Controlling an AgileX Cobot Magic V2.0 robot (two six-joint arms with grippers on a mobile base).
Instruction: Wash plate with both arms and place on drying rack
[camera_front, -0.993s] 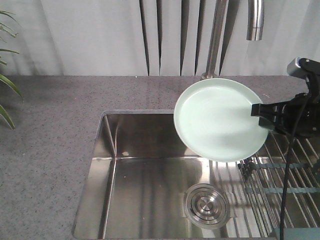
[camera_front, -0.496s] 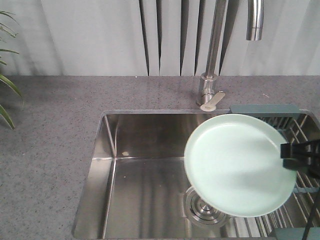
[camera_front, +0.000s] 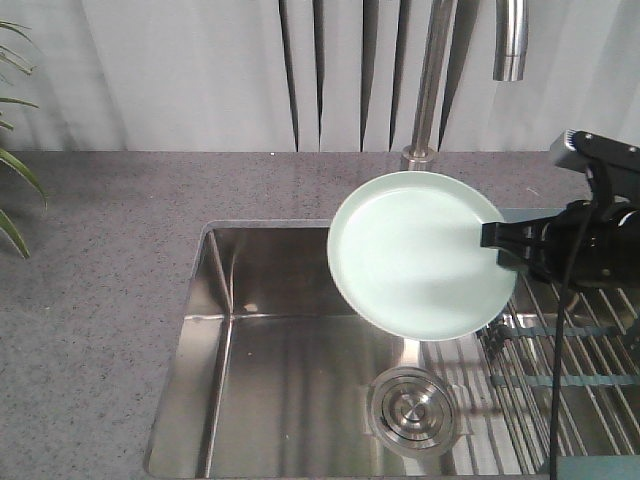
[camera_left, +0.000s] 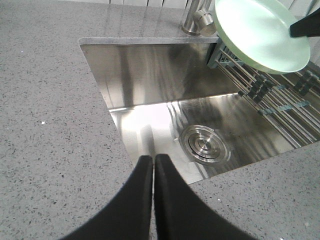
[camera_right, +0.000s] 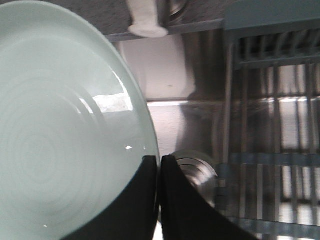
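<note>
Grey speckled tabletop (camera_front: 100, 250) rings the steel sink (camera_front: 290, 340). My right gripper (camera_front: 497, 243) pinches the plate (camera_front: 415, 255) by its rim over the sink, beside the drying rack (camera_front: 570, 360). My left gripper (camera_left: 153, 165) hangs closed and empty. I judge this the stowing step, so the plate must reach the rack next.

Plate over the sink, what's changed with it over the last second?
The plate, gripped at its rim by the right gripper, dipped low over the drain half a second ago, then rose again, ending slightly left of where it began. The grip held throughout; sink and drying rack stayed put.
</note>
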